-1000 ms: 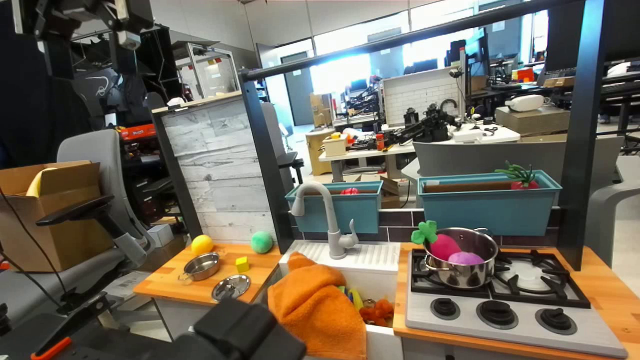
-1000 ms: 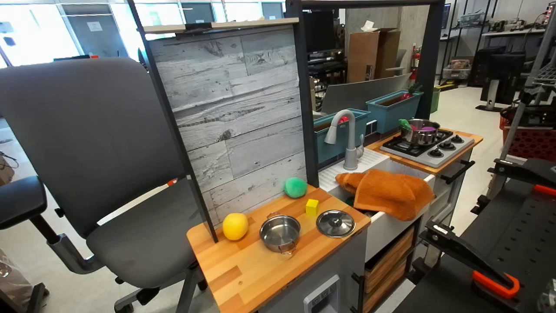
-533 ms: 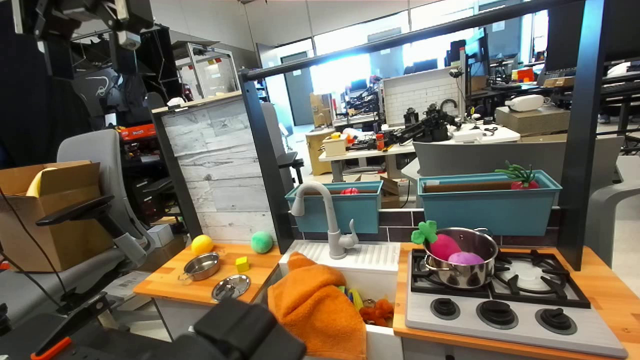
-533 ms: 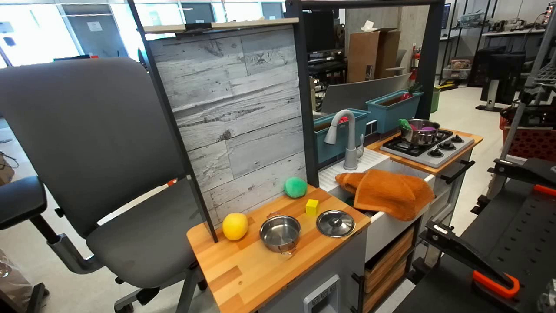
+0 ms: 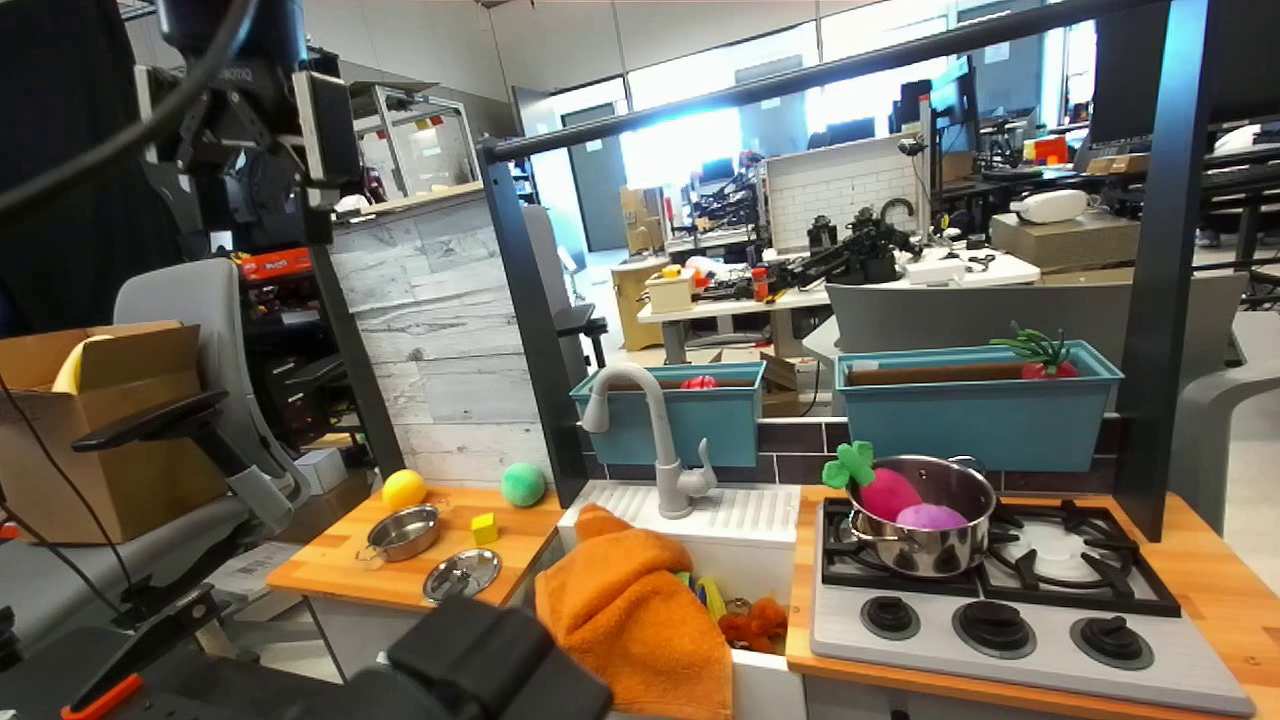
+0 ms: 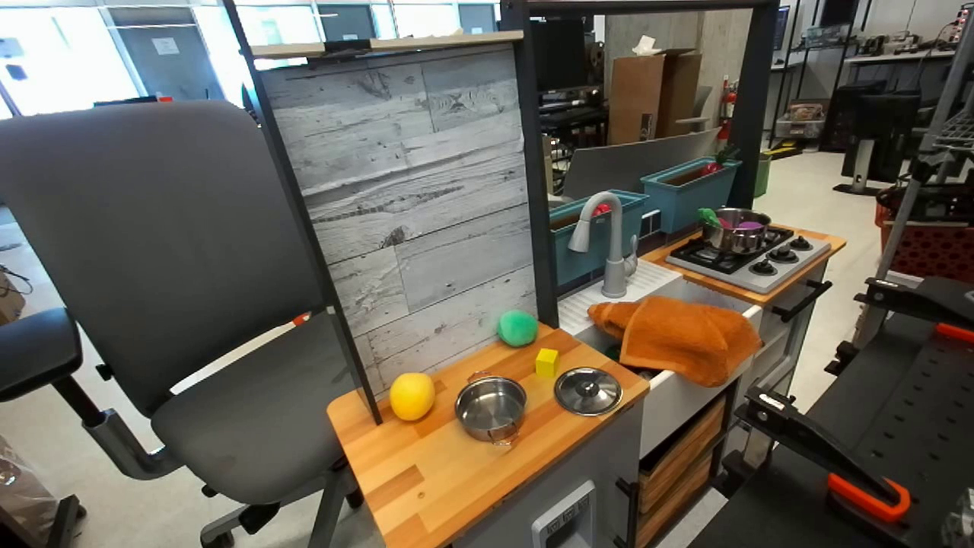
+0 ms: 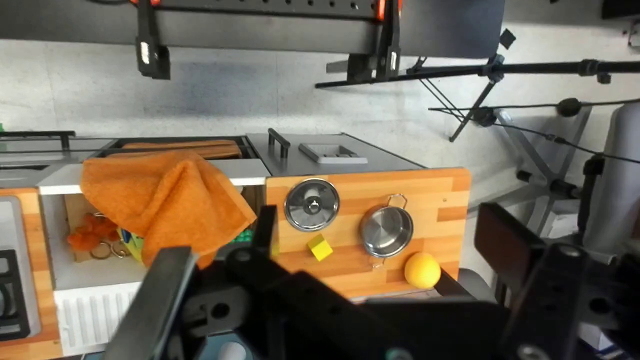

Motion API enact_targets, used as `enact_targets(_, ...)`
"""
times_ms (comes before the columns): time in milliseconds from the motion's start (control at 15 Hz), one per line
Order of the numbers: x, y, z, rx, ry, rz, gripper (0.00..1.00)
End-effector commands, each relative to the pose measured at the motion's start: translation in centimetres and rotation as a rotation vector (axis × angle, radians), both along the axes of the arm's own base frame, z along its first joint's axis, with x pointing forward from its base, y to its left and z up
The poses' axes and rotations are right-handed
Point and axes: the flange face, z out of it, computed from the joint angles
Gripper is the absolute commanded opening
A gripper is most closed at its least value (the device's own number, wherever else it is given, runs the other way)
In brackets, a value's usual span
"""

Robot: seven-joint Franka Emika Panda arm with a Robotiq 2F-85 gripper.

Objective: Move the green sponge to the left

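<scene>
There is a small lime-yellow block (image 5: 484, 528) on the left wooden counter (image 6: 426, 487). It also shows in an exterior view (image 6: 546, 363), between the green ball and the pan lid. In the wrist view the block (image 7: 320, 247) lies below the lid, nearer the left finger. My gripper (image 5: 265, 220) hangs high at the upper left, well above the counter. In the wrist view the gripper (image 7: 378, 227) has its jaws wide apart with nothing between them; the counter shows far below. The gripper is out of view in the remaining exterior view.
Around the block are a small steel pan (image 6: 491, 409), a lid (image 6: 587, 391), a yellow ball (image 6: 412, 396) and a green ball (image 6: 517, 328). A plank backboard (image 6: 426, 190) and black post (image 6: 539, 167) rise behind. An orange towel (image 6: 685, 342) drapes over the sink beside the faucet (image 6: 615, 251).
In an exterior view the gripper has moved right and down in the picture during the last half second. It stays open. The block and the other objects have not moved.
</scene>
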Motion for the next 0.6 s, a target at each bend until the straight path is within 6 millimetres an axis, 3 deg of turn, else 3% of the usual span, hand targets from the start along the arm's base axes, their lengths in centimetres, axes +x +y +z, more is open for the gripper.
enact_targets(0, 3.3, 2.8, -3.2, 0.063, -0.058, -0.046, 1.0)
enact_targets(267, 6.8, 6.4, -7.4, 0.095, -0.175, -0.107, 1.0)
enact_targets(533, 11.0, 9.2, -10.4, 0.099, -0.312, -0.186, 1.0)
